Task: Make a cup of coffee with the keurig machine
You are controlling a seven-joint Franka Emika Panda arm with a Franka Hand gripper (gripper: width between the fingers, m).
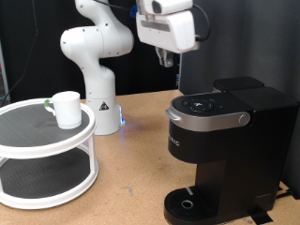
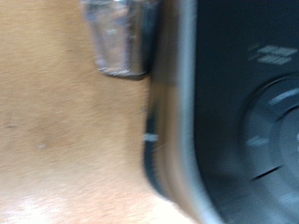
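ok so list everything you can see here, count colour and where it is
cup: one, white, on the top tier of the stand, exterior view's left
tiered stand: one, white with dark shelves, exterior view's left
keurig machine: one, black with a silver-grey band, exterior view's right, lid down
table: one, tan wood, under everything
robot arm: one, white, based behind the stand
gripper: one, hanging above and behind the machine's top; no finger shows in the wrist view

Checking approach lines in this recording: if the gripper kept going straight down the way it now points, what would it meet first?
Probably the wooden tabletop, right beside the matte black Keurig machine. The gripper hangs above the machine's far edge; the wrist view shows bare wood beside the machine, though depth is unclear.
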